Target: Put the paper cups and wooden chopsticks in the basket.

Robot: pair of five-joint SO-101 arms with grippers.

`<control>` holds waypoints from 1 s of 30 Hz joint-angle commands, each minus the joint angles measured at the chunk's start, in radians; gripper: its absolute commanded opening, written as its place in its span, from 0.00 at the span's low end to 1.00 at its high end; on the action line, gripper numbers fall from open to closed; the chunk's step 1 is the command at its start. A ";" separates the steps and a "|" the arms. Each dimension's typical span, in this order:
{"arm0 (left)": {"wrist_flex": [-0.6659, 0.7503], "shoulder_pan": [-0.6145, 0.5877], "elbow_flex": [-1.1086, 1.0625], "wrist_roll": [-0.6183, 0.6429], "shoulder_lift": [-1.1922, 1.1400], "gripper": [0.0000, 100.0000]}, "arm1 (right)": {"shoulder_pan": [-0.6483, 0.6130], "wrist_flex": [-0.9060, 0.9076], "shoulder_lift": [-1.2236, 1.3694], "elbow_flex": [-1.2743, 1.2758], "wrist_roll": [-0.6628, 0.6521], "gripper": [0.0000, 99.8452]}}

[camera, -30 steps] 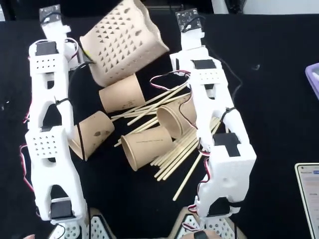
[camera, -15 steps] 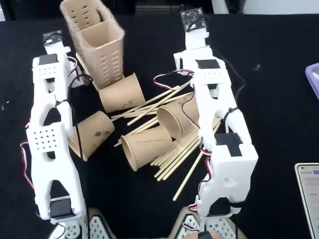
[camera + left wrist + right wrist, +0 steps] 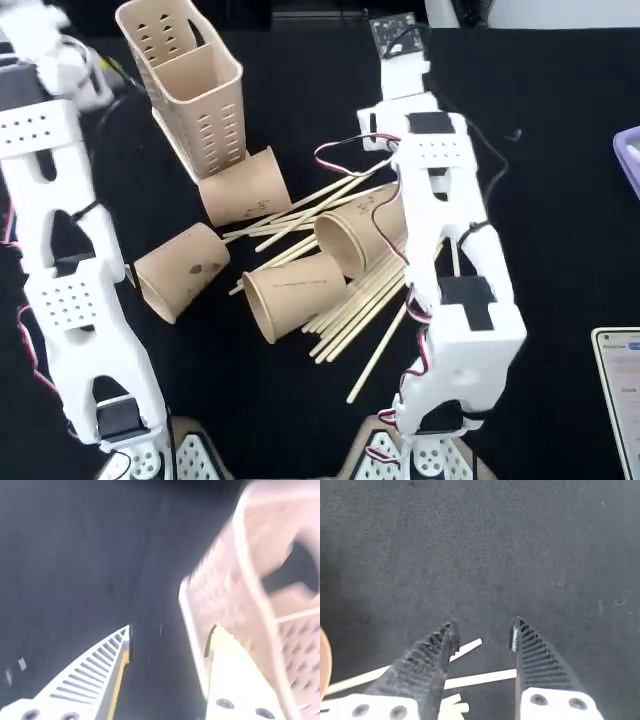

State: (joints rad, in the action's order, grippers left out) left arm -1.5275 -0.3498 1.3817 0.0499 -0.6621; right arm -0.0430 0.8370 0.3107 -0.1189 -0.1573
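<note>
The perforated beige basket [image 3: 195,90] stands upright at the back left; in the left wrist view the basket [image 3: 260,580] is close by. My left gripper [image 3: 170,637] is open just beside its wall, at the far left [image 3: 60,45] in the high view. Several paper cups lie on their sides mid-table: one [image 3: 245,187] against the basket's base, others [image 3: 180,270], [image 3: 295,295], [image 3: 360,235]. Wooden chopsticks [image 3: 355,305] lie scattered under and around them. My right gripper [image 3: 482,627] is open above chopstick ends [image 3: 482,677], at the back [image 3: 398,30] in the high view.
The black tabletop [image 3: 560,250] is bare to the right of the right arm. A purple object [image 3: 630,155] shows at the right edge and a flat screen device [image 3: 620,390] lies at the lower right corner.
The basket went from tilted in the air to standing upright on the table. My left arm has let it go and swung left. The right arm shifted slightly right.
</note>
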 commanded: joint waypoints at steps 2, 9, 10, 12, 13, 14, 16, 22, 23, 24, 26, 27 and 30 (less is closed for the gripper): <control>0.094 -0.012 0.189 0.089 0.064 0.26 | 0.018 0.075 -0.136 -0.042 -0.002 0.17; 0.356 0.074 0.050 0.031 -0.026 0.26 | 0.018 0.178 -0.203 -0.016 -0.008 0.17; 0.381 0.087 0.016 0.015 -0.035 0.26 | 0.018 0.181 -0.219 0.004 -0.009 0.17; 0.427 0.101 -0.031 0.012 -0.051 0.26 | 0.018 0.175 -0.257 0.061 -0.009 0.17; 0.448 0.105 -0.050 0.014 -0.055 0.26 | 0.018 0.170 -0.280 0.091 -0.009 0.17; 0.468 0.107 -0.061 0.014 -0.061 0.26 | 0.018 0.161 -0.305 0.124 -0.009 0.17; 0.502 0.116 -0.079 0.014 -0.068 0.26 | 0.015 0.133 -0.361 0.194 -0.009 0.17; 0.522 0.113 -0.147 0.008 -0.115 0.26 | 0.014 0.020 -0.570 0.432 -0.011 0.17; 0.519 0.110 -0.147 0.008 -0.126 0.26 | 0.012 0.000 -0.604 0.469 -0.011 0.17; 0.508 0.105 -0.143 0.008 -0.138 0.26 | 0.012 -0.020 -0.636 0.499 -0.011 0.17; 0.483 0.099 -0.137 0.009 -0.147 0.26 | 0.012 -0.052 -0.690 0.556 -0.011 0.17; 0.471 0.099 -0.137 0.009 -0.152 0.26 | 0.012 -0.061 -0.710 0.578 -0.011 0.17; 0.422 0.102 -0.137 0.008 -0.157 0.26 | 0.012 -0.080 -0.751 0.621 -0.011 0.17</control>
State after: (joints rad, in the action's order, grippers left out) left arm -1.0702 -0.2470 1.2252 0.0683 -0.8278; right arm -0.0368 0.7940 -0.3629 0.4887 -0.1573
